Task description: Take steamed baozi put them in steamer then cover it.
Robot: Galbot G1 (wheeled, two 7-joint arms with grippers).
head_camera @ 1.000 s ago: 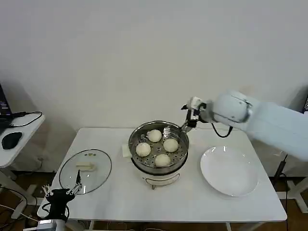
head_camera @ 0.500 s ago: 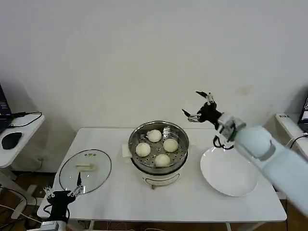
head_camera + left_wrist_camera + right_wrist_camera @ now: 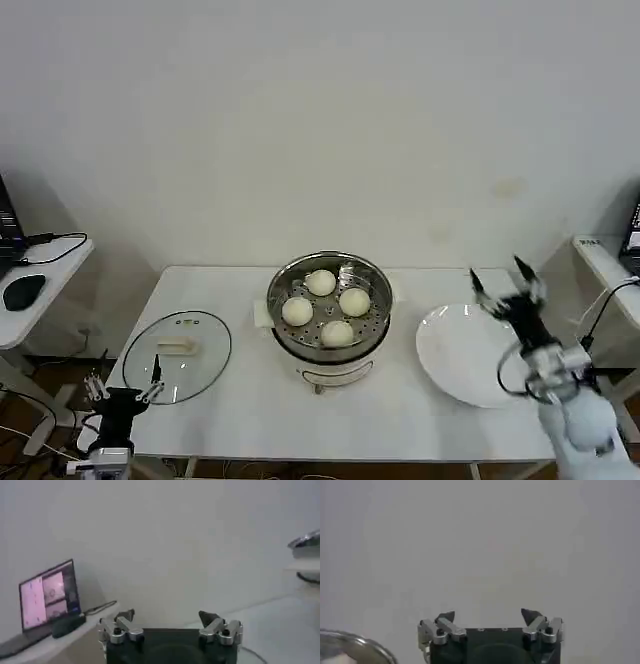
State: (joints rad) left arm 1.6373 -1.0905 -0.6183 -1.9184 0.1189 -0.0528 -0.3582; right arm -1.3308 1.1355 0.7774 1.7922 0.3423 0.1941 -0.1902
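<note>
We see four steamed baozi (image 3: 329, 309) in the steamer (image 3: 329, 345) at frame centre, the cover (image 3: 178, 356) lower left; our right gripper (image 3: 503, 284) spread wide over the white plate (image 3: 460, 365), left gripper (image 3: 122, 385) parted at bottom left.

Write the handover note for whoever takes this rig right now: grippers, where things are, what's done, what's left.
Right gripper: open, empty, raised over the flat white plate's right edge.
Left gripper: open, empty, low at the table's front-left edge, just in front of the lid.
Four round cream-white baozi sit on the perforated tray inside the shiny round steel steamer at table centre.
The round clear glass lid with its pale handle lies flat on the table, left of the steamer.
Done: all buns loaded; plate empty.
Left: pick up the lid, likely with the left gripper, and cover the steamer.
</note>
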